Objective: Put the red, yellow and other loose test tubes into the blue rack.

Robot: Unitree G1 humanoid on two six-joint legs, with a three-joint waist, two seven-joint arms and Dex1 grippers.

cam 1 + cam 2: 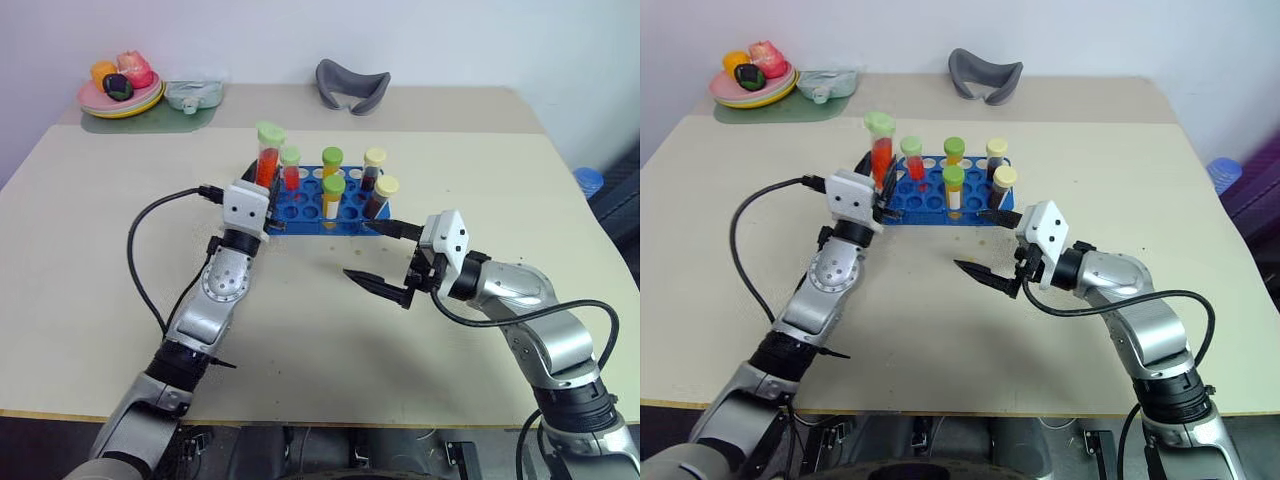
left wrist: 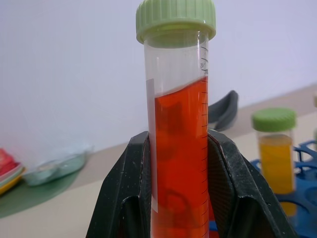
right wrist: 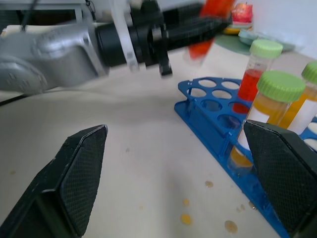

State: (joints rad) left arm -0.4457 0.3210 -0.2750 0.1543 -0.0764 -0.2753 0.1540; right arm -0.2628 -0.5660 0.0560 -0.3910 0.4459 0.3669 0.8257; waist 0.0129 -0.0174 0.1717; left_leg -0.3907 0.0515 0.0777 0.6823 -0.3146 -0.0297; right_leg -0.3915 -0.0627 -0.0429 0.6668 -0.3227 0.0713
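Black fingers of the left gripper [image 2: 178, 198] are pinching a red test tube [image 2: 179, 148] at its lower half, one pad [image 2: 124, 193] pressing each side, so the jaws are standing only as far apart as the tube is thick. The tube is standing nearly upright with its light-green cap on top, its red-orange liquid filling most of the barrel and its surface slanting a little, a white label running along one side. It is hanging above the left end of the blue rack [image 1: 300, 212], not yet in a hole. The right gripper [image 1: 385, 255] is holding its jaws spread wide with nothing between them, hovering over the bare table [image 1: 100, 200] just in front of the rack's right part. In the rack, five tubes are already standing upright: one red with a green cap [image 1: 291, 168], two yellow-orange with green caps [image 1: 333, 195], and two dark with pale-yellow caps [image 1: 380, 197].
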